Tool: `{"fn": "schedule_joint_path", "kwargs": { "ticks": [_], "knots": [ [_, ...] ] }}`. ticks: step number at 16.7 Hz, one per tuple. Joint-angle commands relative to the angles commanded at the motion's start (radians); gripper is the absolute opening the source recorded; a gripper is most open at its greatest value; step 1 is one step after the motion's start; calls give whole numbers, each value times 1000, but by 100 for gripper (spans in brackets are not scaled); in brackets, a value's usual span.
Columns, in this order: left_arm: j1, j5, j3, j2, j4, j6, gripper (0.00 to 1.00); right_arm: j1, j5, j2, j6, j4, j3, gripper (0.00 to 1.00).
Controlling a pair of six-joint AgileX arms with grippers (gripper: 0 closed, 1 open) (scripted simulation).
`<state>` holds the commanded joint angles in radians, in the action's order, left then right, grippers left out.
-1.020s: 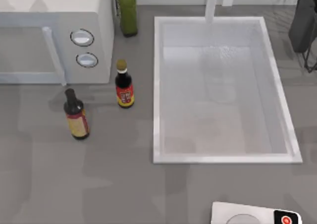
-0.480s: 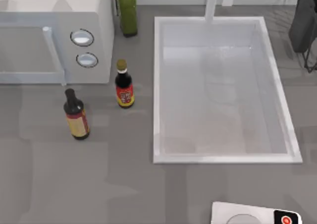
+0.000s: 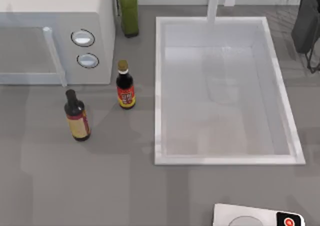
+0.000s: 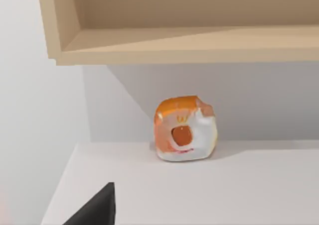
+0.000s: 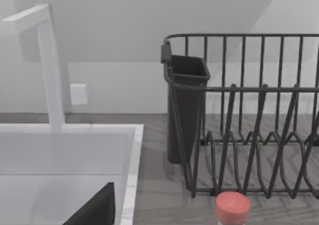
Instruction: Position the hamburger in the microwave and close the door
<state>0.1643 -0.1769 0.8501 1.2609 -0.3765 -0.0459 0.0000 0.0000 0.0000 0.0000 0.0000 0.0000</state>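
The white microwave [image 3: 55, 1] stands at the back left of the counter, with two silver dials [image 3: 83, 37]. Its door [image 3: 25, 51], a grey window with a long white bar handle [image 3: 54, 56], lies flush with the front. No hamburger shows through the window. In the left wrist view a rounded orange and whitish lump [image 4: 185, 129] sits on a white surface under a wooden shelf; I cannot tell whether it is the hamburger. A dark corner of my left gripper [image 4: 94, 210] shows below it. A dark corner of my right gripper [image 5: 94, 207] shows above the sink's edge.
Two dark sauce bottles [image 3: 77, 116] [image 3: 125, 86] stand before the microwave and a green bottle [image 3: 128, 11] beside it. The white sink [image 3: 159, 86] with its faucet [image 3: 214, 3] fills the right half. A black dish rack [image 5: 249, 110] stands beyond it. A white device with a red button [image 3: 257, 217] lies at the front edge.
Soft shadows on the counter in front of the microwave have shifted. The microwave, its door and the bottles stand where they were.
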Motion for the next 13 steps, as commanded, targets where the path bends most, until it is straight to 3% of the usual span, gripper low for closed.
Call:
{"fn": "schedule_joint_path", "kwargs": {
  "ticks": [13],
  "knots": [
    [-128,138,-665,-985,296,36,100,0,0,0,0,0,0,100]
  ]
}}
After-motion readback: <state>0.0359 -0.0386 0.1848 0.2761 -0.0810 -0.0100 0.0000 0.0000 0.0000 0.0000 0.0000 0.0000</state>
